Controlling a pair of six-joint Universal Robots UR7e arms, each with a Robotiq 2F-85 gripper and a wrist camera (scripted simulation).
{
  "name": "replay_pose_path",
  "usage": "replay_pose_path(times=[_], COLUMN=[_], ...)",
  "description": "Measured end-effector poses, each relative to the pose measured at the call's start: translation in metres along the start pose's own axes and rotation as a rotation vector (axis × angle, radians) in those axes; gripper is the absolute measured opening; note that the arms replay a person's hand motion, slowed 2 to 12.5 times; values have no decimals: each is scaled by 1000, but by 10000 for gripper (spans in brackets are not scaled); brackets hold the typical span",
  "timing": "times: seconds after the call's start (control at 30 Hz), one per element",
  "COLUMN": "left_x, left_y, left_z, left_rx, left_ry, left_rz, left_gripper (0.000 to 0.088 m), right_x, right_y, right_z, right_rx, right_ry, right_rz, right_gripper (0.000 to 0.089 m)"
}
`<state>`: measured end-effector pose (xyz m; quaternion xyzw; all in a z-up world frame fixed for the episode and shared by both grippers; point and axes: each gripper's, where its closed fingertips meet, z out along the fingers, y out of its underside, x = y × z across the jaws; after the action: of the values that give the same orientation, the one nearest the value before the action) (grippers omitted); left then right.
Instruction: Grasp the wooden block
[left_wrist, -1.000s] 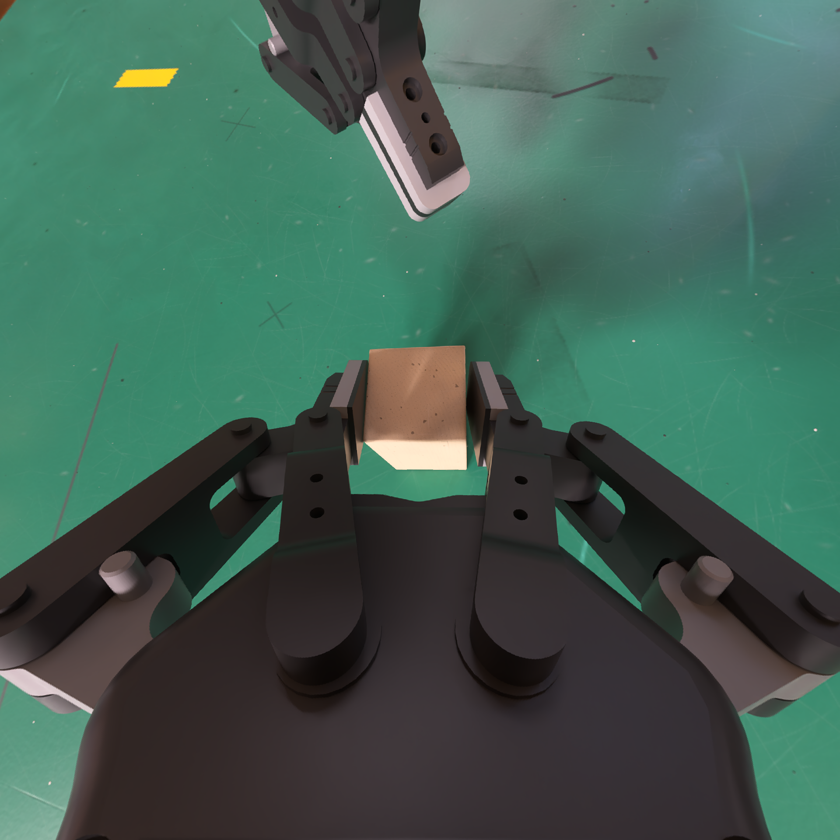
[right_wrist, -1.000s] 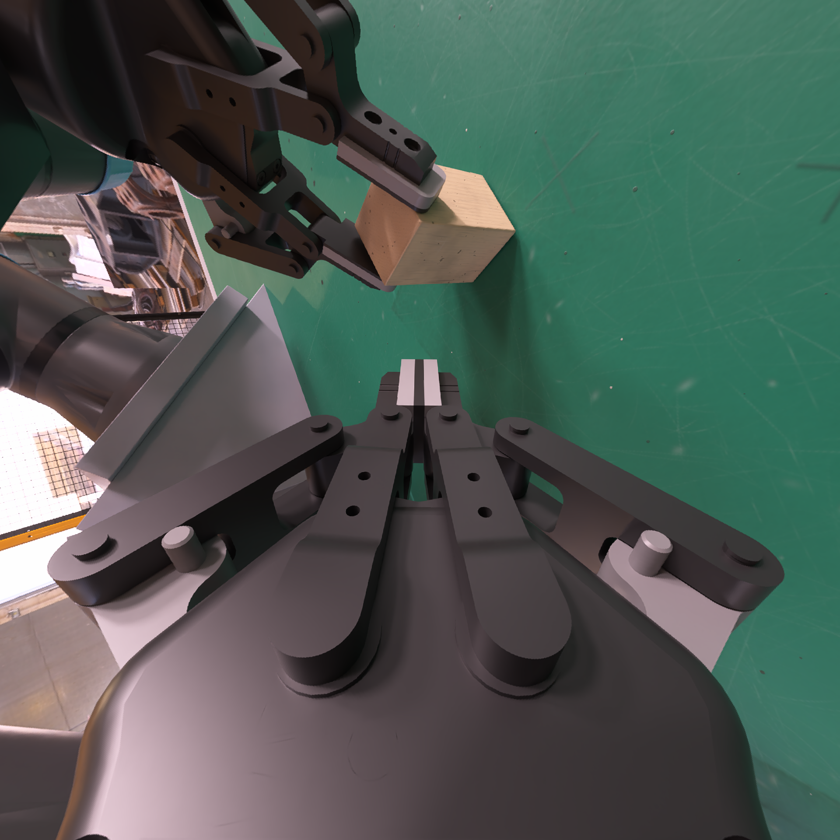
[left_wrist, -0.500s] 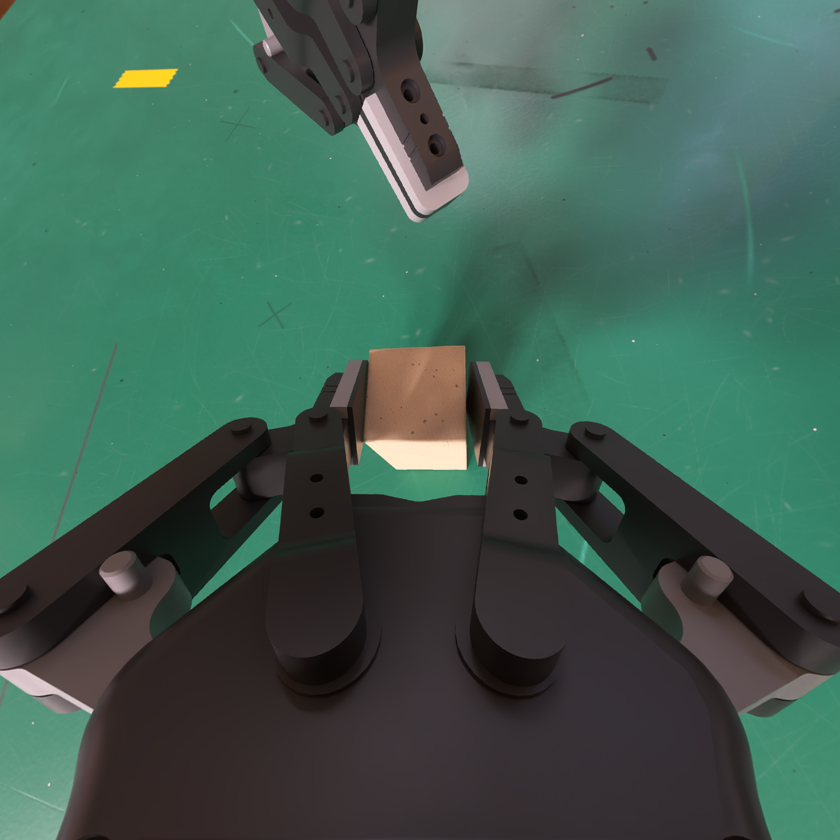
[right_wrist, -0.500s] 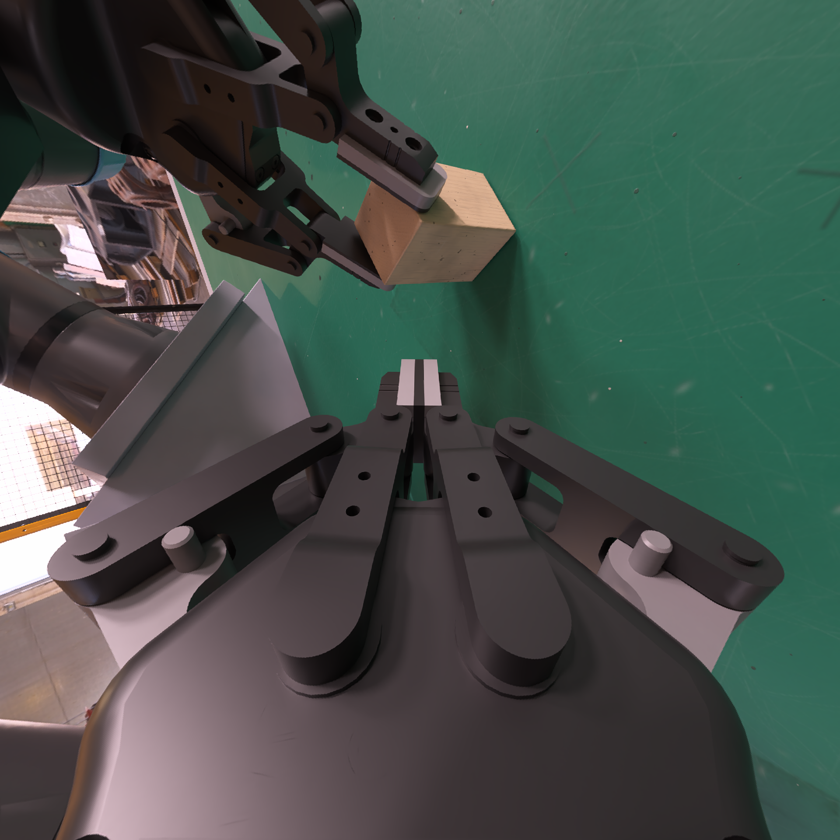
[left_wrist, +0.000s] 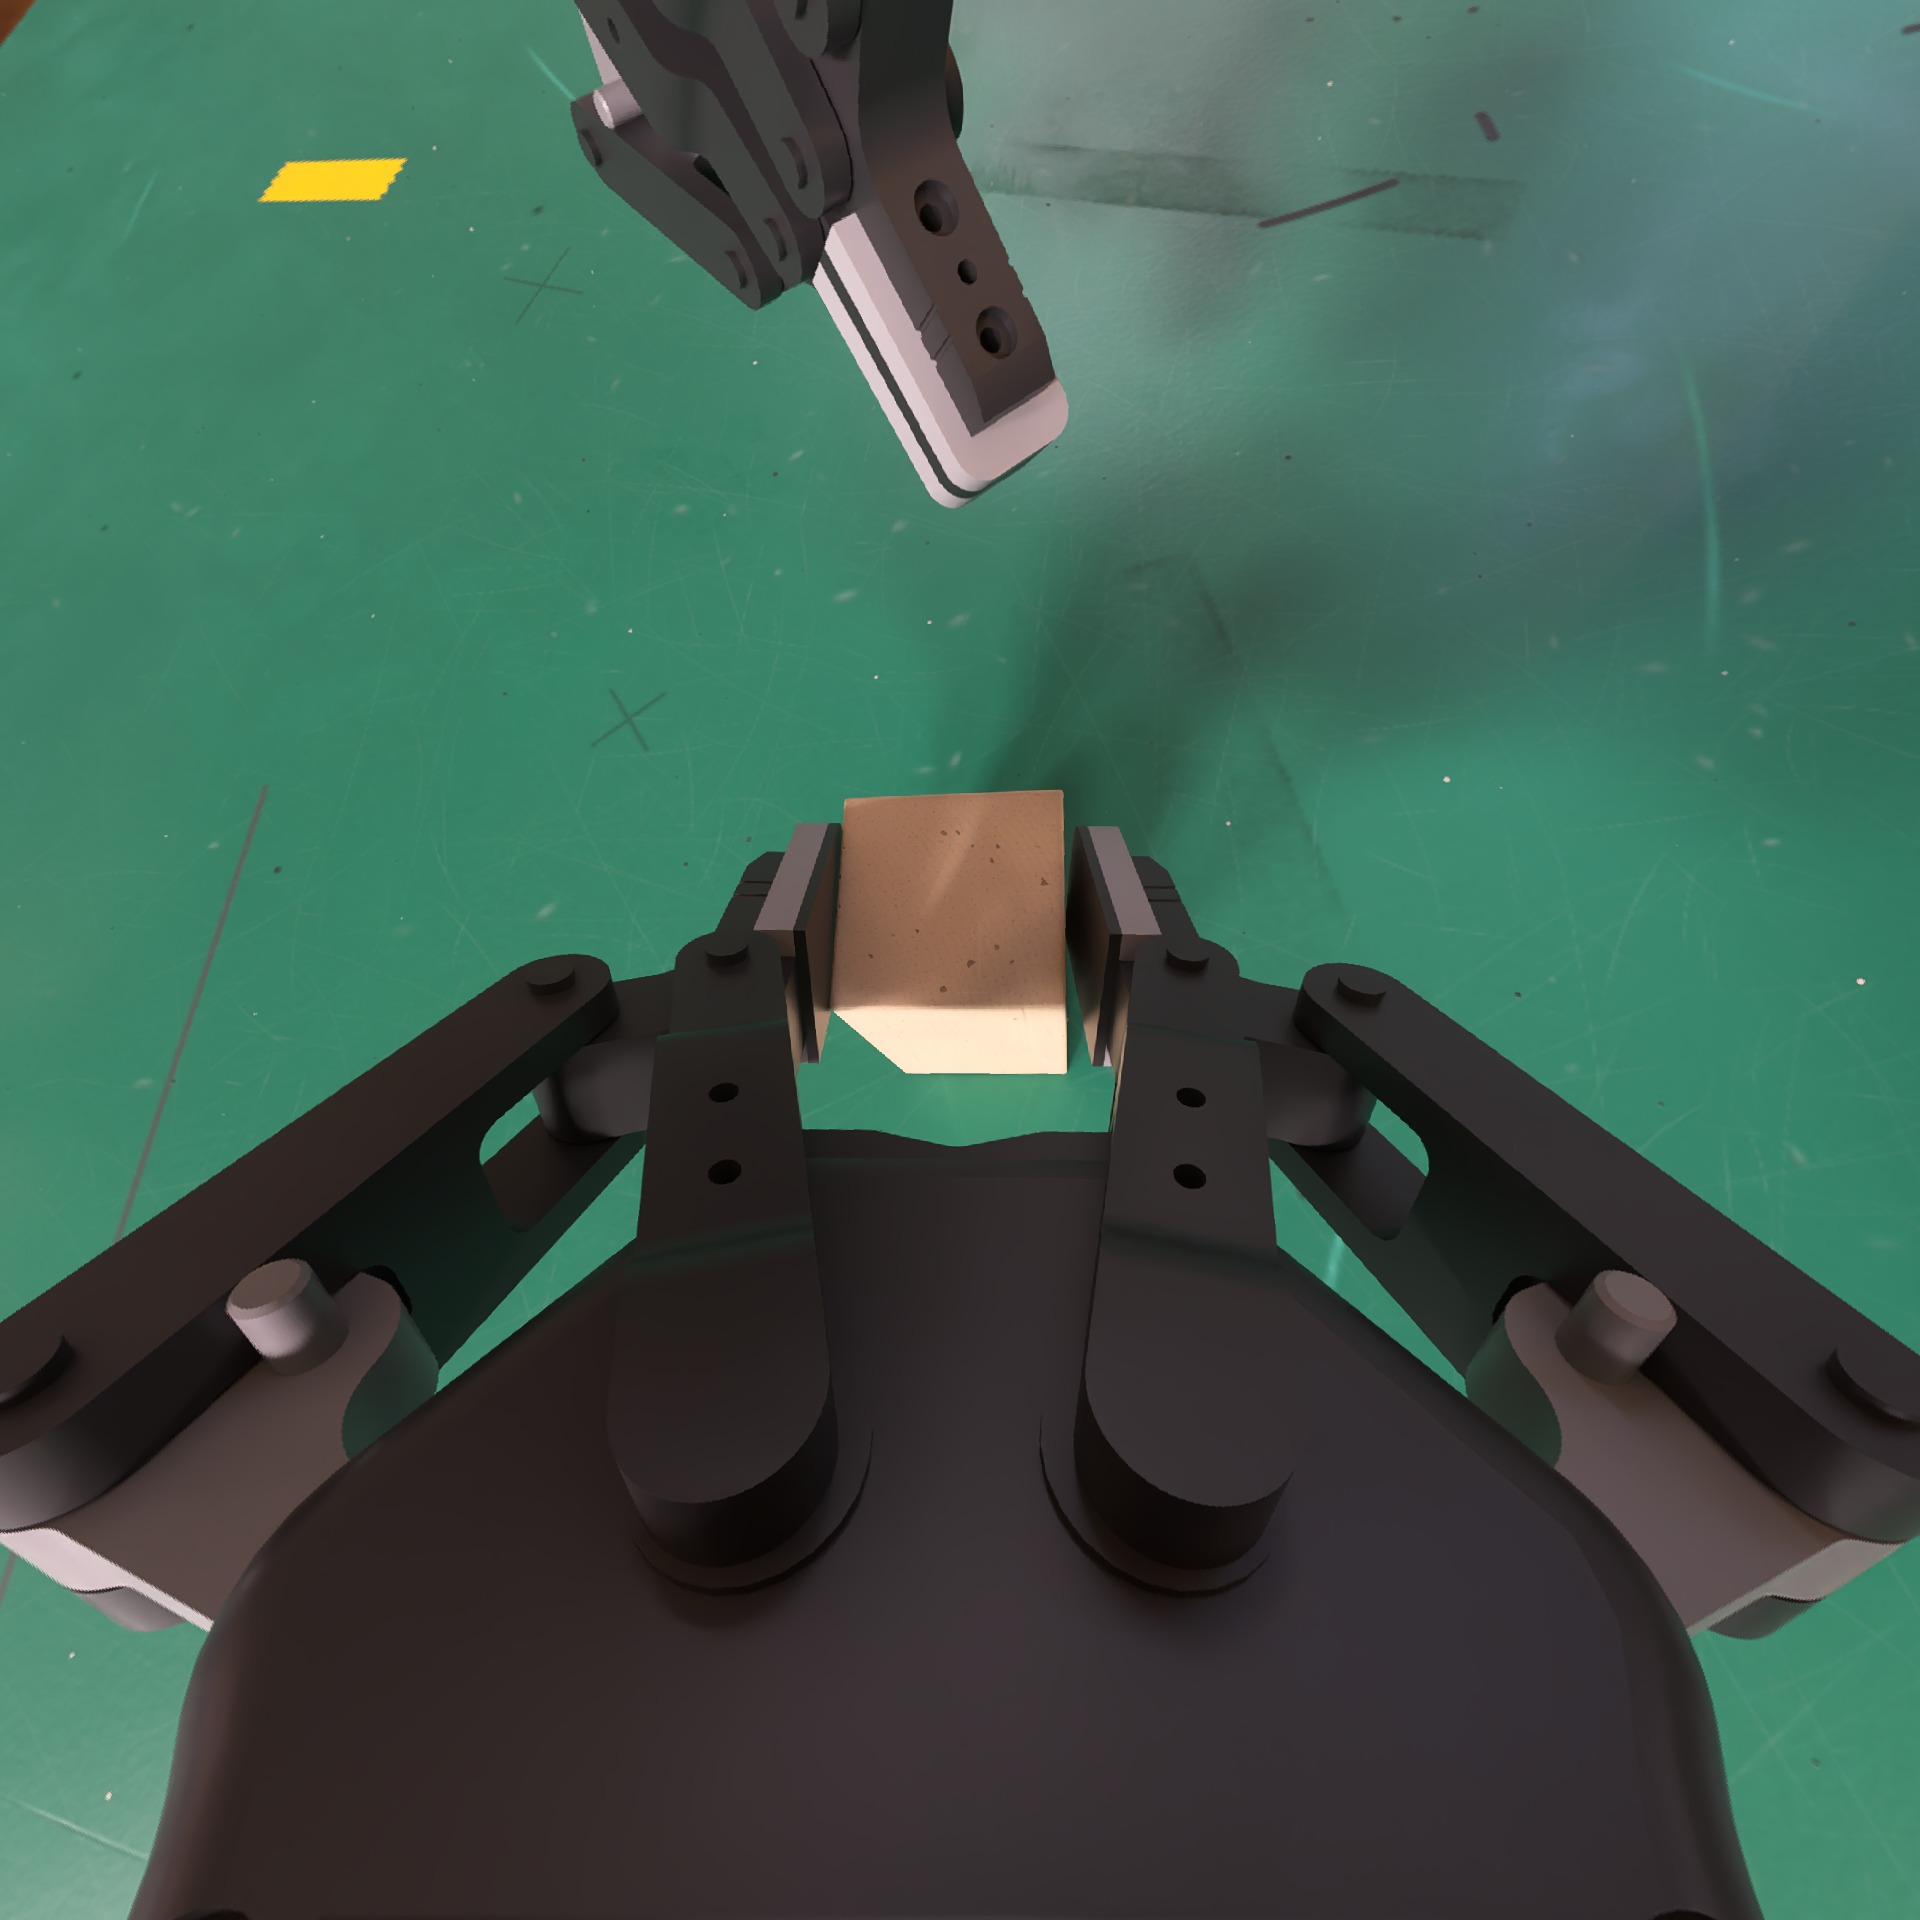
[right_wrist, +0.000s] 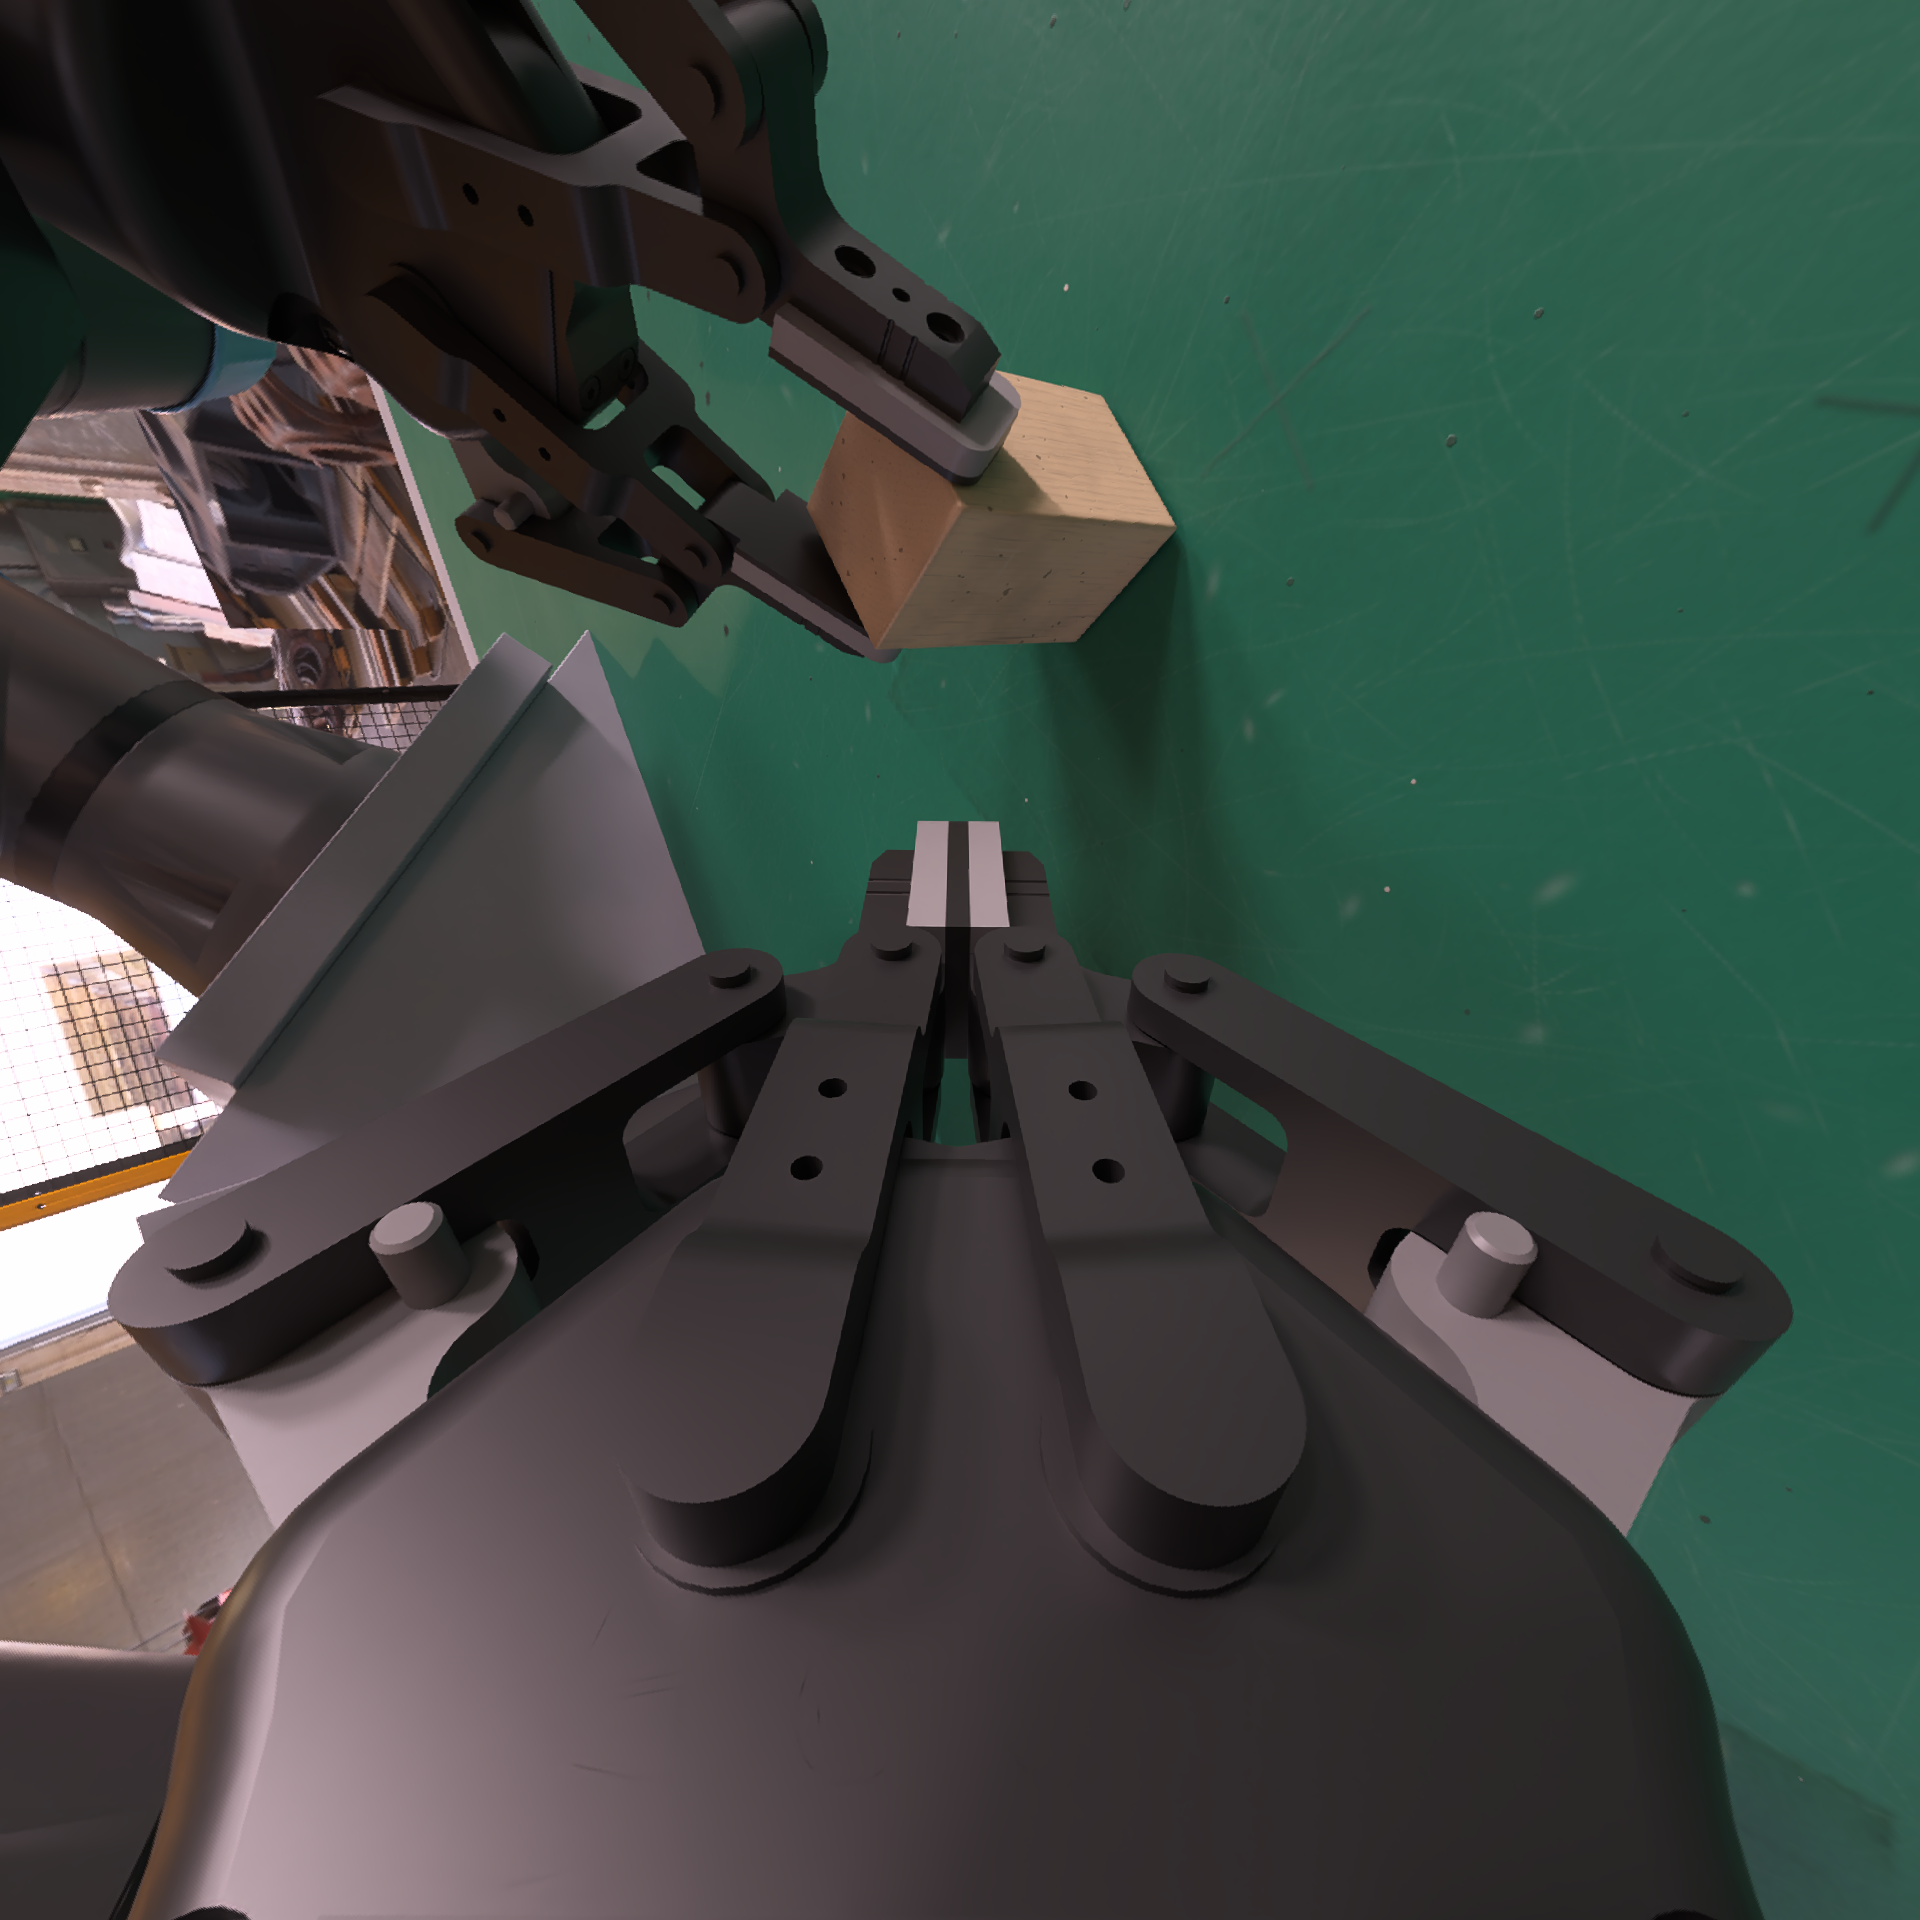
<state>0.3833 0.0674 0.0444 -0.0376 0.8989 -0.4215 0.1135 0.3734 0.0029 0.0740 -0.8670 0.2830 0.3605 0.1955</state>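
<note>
Block status for you: wooden block (left_wrist: 951, 925) sits on the green mat (left_wrist: 416, 582), between the left gripper (left_wrist: 951, 940) pads, which look pressed to both its sides, though contact on the right pad isn't clear. Right gripper (right_wrist: 956, 873) has fingers together, empty, near the block. Yellow mark (left_wrist: 330, 179) lies toward the mat's far-left corner.

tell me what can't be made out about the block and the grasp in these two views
- Left wrist view: the wooden block underside, hidden by its own body.
- Left wrist view: pad contact of the left end effector, too fine to tell.
- Right wrist view: the block's far side, hidden.
</note>
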Motion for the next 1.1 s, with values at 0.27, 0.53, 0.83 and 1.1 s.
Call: replay_pose_path(times=[0.27,0.53,0.83,1.1], left_x=[0,0,0,0], left_y=[0,0,0,0], left_z=[0,0,0,0], left_rx=[0,0,0,0], left_ry=[0,0,0,0], left_rz=[0,0,0,0], left_gripper=[387,387,387,387], right_x=[0,0,0,0], right_y=[0,0,0,0], right_z=[0,0,0,0], right_rx=[-6,-8,-10,-11], right_ry=[7,12,16,19], right_rz=[-9,-14,-18,-19], right_gripper=[0,0,0,0])
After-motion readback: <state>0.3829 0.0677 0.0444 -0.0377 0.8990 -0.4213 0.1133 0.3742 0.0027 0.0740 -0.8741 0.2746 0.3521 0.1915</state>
